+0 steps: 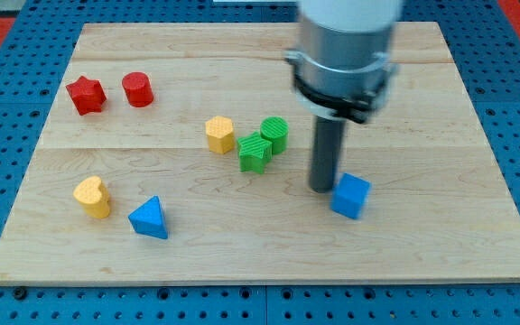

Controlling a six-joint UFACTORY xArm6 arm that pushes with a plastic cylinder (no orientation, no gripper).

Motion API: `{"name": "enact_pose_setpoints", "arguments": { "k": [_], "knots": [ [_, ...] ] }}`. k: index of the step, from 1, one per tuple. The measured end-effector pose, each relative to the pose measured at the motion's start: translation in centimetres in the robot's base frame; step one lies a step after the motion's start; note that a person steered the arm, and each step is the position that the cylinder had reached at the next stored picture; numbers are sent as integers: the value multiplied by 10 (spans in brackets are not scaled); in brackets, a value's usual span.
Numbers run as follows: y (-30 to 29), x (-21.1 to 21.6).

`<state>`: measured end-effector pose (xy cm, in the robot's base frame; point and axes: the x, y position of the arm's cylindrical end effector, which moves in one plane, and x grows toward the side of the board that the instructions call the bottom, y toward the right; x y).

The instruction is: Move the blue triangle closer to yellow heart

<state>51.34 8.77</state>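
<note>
The blue triangle (pixel 148 218) is a small wedge-shaped block of bright, saturated blue, with a lighter top face and darker sides, one point turned toward the view's top. It lies flat on the wooden counter (pixel 422 262) near the bottom-left corner, a little in from the bottom edge. Just beside it, toward the left edge and slightly higher in the view, sits the yellow heart (pixel 92 196); the two are close but a thin strip of bare wood shows between them.

My tip (pixel 323 187) is well apart from both, resting right of the counter's centre. It stands just beside the blue cube (pixel 350 196), at that block's upper-left corner; whether it touches the cube cannot be told. The rod carries no gripper, so nothing is grasped or clenched; it is a bare rod end under a grey cylindrical housing.

Near the centre, a green star-like block (pixel 255 153) and a green round block (pixel 275 134) sit touching each other, with a yellow hexagonal block (pixel 220 134) just to their left. Toward the top-left corner, a red star (pixel 86 94) and a red cylinder (pixel 138 89) stand side by side, slightly apart.
</note>
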Motion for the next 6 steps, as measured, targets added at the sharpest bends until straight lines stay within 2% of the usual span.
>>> {"name": "enact_pose_setpoints", "arguments": {
  "k": [1,4,6],
  "knots": [
    [3,21],
    [19,12],
    [-155,14]
  ]
}}
